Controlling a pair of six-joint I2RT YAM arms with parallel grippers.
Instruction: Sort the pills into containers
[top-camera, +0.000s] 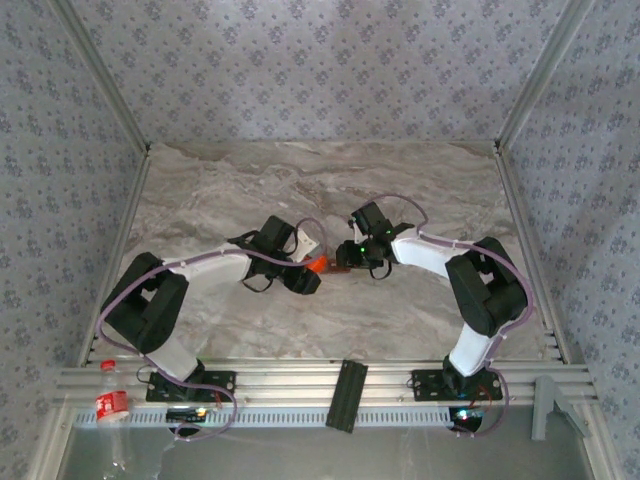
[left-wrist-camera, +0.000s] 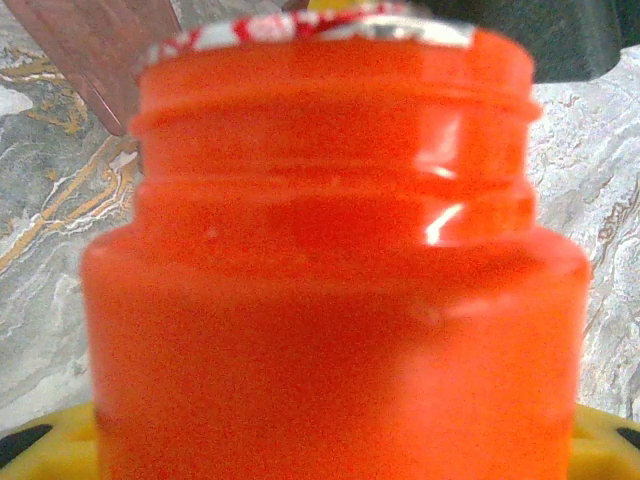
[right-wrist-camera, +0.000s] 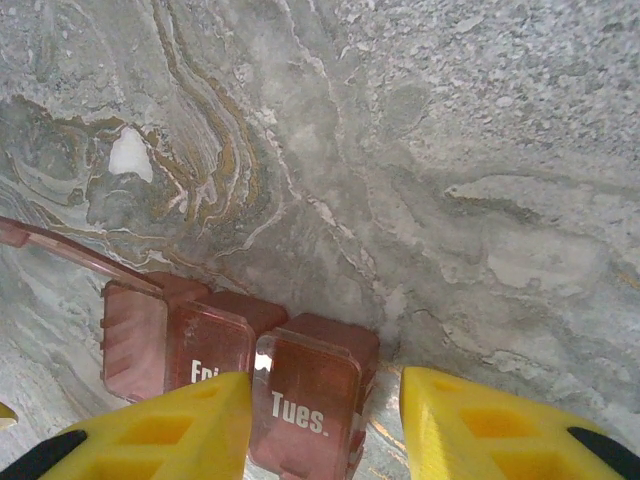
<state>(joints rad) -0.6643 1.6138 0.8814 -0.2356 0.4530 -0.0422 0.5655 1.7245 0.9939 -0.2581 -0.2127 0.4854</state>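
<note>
While my left gripper (top-camera: 308, 275) clamps orange bottle (left-wrist-camera: 330, 280), my right gripper (right-wrist-camera: 325, 400) straddles containers (right-wrist-camera: 200, 350), jaws apart; risk: overtilt scatters pills.

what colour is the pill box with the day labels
Translucent reddish-brown pill box with white day lettering; clearest in the right wrist view.

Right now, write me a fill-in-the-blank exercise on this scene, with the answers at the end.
1. The left gripper grips a bottle coloured ____.
2. In the right wrist view, the right gripper straddles a compartment lid that reads ____.
3. Its fingers are coloured ____.

Missing words: orange; Tues.; yellow
</note>
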